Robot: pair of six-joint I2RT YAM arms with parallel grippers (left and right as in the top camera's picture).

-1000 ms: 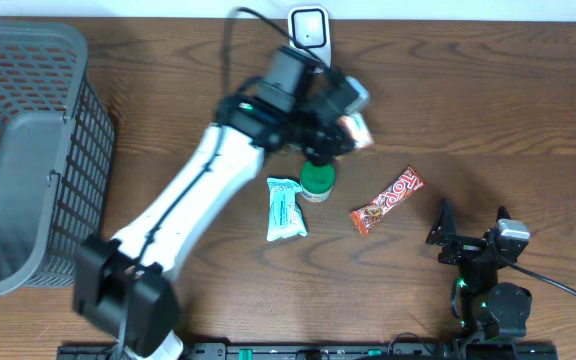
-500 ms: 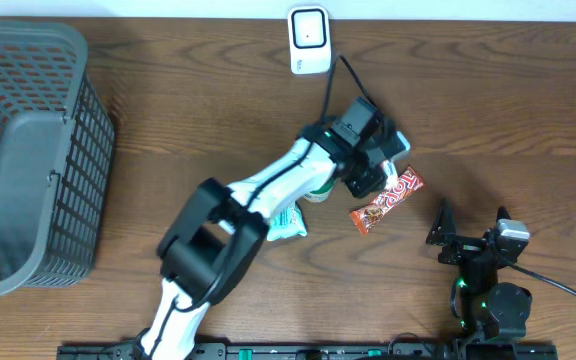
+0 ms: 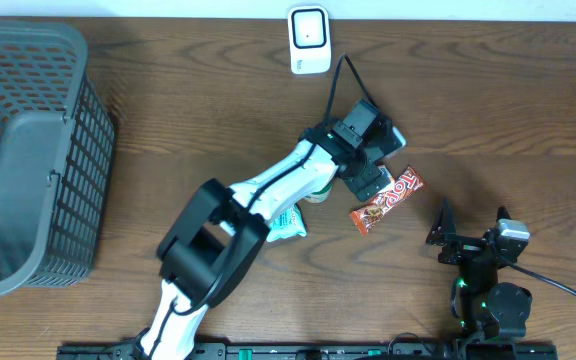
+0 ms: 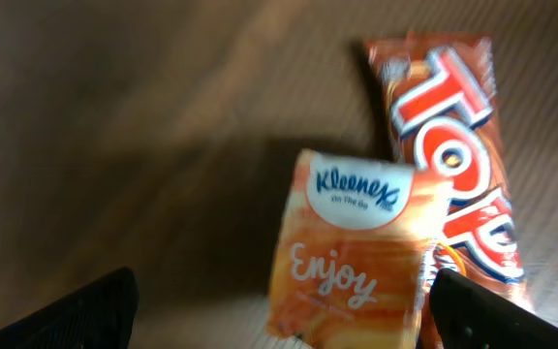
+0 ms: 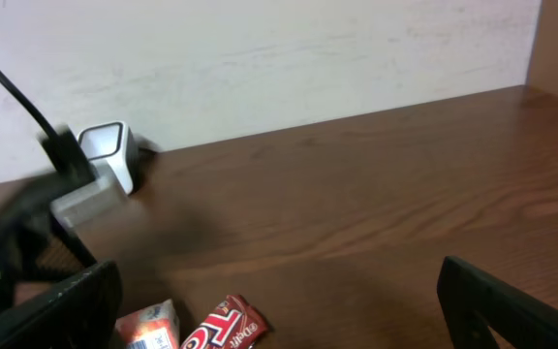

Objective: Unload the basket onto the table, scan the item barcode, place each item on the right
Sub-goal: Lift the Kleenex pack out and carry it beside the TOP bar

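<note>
As seen from its wrist, left gripper (image 4: 289, 308): jaws spread wide, holding nothing.
Kleenex pack (image 4: 356, 252): between them, apparently lying against TOP bar (image 4: 453, 145); view blurred.
Right gripper (image 3: 444, 232): jaws apart, empty.
Scanner (image 3: 309, 40): far table edge.

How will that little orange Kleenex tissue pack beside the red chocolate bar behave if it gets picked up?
The orange Kleenex tissue pack looks soft-sided, so it would likely squash under a pinch. Being a tissue packet, it is probably light. Its film wrapper may be slippery, and it seems to overlap the red Top chocolate bar, which could shift.
</note>
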